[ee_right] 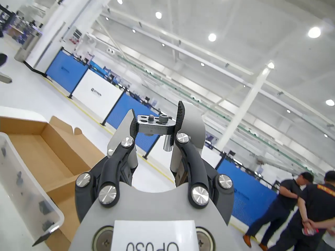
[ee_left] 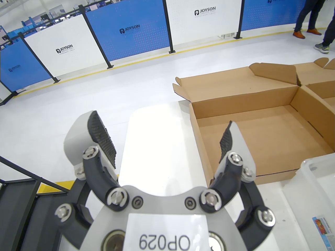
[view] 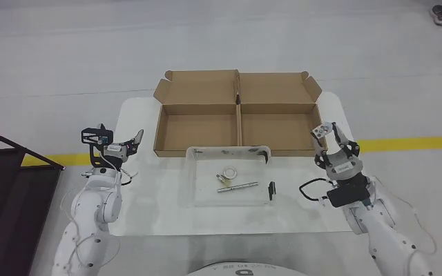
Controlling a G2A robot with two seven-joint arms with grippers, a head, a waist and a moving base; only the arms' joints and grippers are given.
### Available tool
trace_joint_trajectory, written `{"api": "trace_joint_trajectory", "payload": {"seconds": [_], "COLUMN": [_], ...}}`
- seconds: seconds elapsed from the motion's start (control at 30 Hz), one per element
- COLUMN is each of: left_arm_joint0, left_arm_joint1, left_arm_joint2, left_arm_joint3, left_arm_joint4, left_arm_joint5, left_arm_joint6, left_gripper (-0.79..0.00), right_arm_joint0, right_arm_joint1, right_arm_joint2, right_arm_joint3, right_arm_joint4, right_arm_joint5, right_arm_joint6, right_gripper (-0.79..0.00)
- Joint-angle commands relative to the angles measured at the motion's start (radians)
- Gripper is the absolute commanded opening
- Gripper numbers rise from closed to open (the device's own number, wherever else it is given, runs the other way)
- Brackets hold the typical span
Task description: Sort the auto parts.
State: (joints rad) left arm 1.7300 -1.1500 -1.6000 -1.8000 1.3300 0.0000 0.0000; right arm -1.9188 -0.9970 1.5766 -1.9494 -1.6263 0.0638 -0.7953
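My right gripper (ee_right: 155,125) is shut on a small grey metal bracket (ee_right: 153,126) with holes and a pin, held up in the air. From above, that right gripper (view: 327,134) sits at the table's right side, beside the right cardboard box (view: 280,131). My left gripper (ee_left: 163,137) is open and holds nothing; it hovers over the table's left part (view: 124,141), beside the left cardboard box (ee_left: 261,137). A clear plastic tray (view: 197,196) in the middle holds a metal ring (view: 227,172), a metal rod (view: 237,187) and a small black part (view: 271,190).
The two open cardboard boxes stand side by side at the back of the white table (view: 159,207), flaps raised. A black frame (view: 21,162) stands off the table's left edge. The tray's near corner (ee_right: 34,210) lies well to the left of my right wrist.
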Motion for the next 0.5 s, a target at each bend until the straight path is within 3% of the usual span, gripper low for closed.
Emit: {"api": "trace_joint_trajectory", "payload": {"seconds": [0.0, 0.23, 0.3, 0.47], "left_arm_joint0": [0.000, 0.000, 0.000, 0.000], "left_arm_joint1": [0.000, 0.000, 0.000, 0.000], "left_arm_joint2": [0.000, 0.000, 0.000, 0.000], "left_arm_joint3": [0.000, 0.000, 0.000, 0.000], "left_arm_joint4": [0.000, 0.000, 0.000, 0.000], "left_arm_joint5": [0.000, 0.000, 0.000, 0.000], "left_arm_joint6": [0.000, 0.000, 0.000, 0.000], "left_gripper": [0.000, 0.000, 0.000, 0.000], "right_arm_joint0": [0.012, 0.102, 0.148, 0.238], "right_arm_joint1": [-0.002, -0.010, -0.009, -0.007], "right_arm_joint2": [0.013, 0.016, -0.005, -0.031], "right_arm_joint3": [0.047, 0.262, 0.327, 0.382], "right_arm_joint4": [0.056, 0.280, 0.297, 0.308], "right_arm_joint5": [-0.016, -0.198, -0.297, -0.409], "right_arm_joint6": [0.014, 0.093, 0.208, 0.408], "right_gripper": [-0.785, -0.785, -0.785, -0.785]}}
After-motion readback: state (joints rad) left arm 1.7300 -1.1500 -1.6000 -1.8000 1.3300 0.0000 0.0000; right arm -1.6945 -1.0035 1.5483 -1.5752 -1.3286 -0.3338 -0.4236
